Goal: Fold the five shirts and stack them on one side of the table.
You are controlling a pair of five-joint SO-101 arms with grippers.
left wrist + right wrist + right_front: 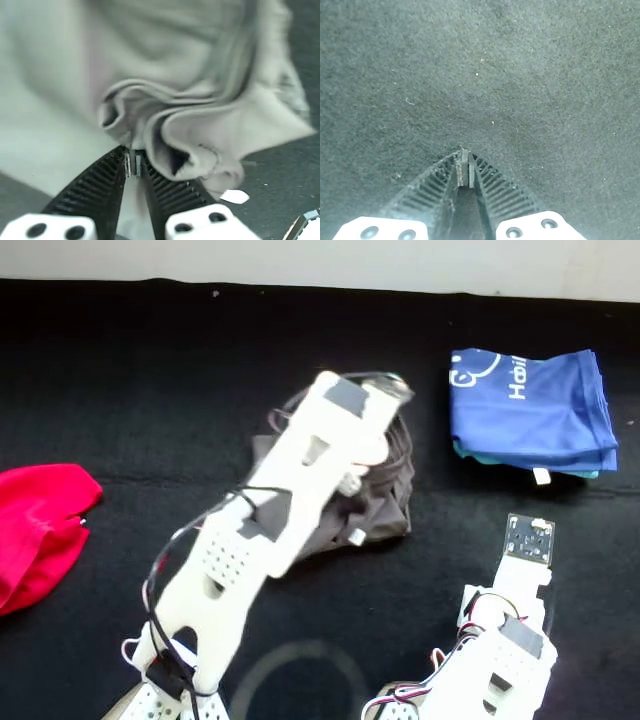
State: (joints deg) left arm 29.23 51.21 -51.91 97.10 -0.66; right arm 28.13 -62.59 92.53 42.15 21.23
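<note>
A grey shirt [385, 510] lies crumpled at the middle of the black table [150, 360], partly hidden under my left arm [290, 490]. In the left wrist view its folds [200, 130] bunch together at my left gripper [133, 162], which is shut on an edge of the grey shirt. A folded blue shirt [530, 405] tops a small stack at the back right, with a teal one [480, 455] showing beneath it. A loose red shirt [35, 525] lies at the left edge. My right gripper [465, 167] is shut and holds nothing, just above bare cloth.
My right arm [500, 650] sits drawn back at the front right, in front of the blue stack. A white tag [234, 196] hangs from the grey shirt. Bare black cloth lies between the red shirt and the grey one.
</note>
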